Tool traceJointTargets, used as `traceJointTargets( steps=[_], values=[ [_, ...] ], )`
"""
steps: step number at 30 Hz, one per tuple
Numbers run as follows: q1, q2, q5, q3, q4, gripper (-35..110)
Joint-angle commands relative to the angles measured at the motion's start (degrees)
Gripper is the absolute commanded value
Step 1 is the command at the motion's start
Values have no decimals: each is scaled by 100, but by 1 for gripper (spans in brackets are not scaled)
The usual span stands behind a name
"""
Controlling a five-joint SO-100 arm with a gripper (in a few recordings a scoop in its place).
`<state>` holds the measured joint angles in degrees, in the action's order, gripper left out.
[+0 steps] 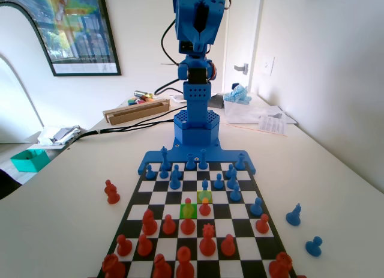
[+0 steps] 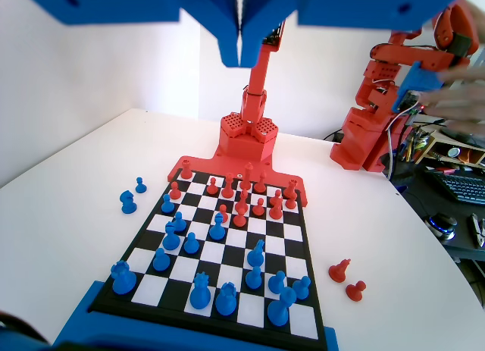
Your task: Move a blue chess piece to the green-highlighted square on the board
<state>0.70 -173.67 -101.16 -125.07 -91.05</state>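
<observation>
blue plastic, small and shiny: the blue chess piece (image 1: 205, 184) we take for the task is a pawn with a ball head and flared base, standing upright on the board (image 1: 135, 200) on the paler yellow-green square. the green-highlighted square (image 1: 188, 211) lies one file to the left in the fixed view and one rank nearer the camera; a red pawn (image 1: 188, 203) appears to stand on it or at its far edge, and we cannot tell which. another red pawn sits just beside it on the right.

the gripper (image 2: 241, 44) hangs high above the board's blue end, jaws drawn together with only a thin slit between them, and nothing held. in the fixed view the arm rises upright from its base at the far end of the counter.

we judge the pawn to be light, rigid and smooth, so it may slip or tip if pinched on the ball head. the narrow neck under the head looks the better hold, with the jaws closing squarely from above. neighbouring blue pieces stand near, so the descent needs care. several captured pieces rest on the counter off both side edges of the board.
</observation>
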Motion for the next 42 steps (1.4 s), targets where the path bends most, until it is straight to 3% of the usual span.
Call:
traceJointTargets(
  steps=[1,17,22,31,42],
  values=[
    [62,-132,-79,26,97,3],
    [18,-132,-70,26,88,3],
    [97,-132,-70,26,88,11],
    [-62,-79,-193,70,114,1],
    [-176,2566,835,1969,53,1]
  ],
)
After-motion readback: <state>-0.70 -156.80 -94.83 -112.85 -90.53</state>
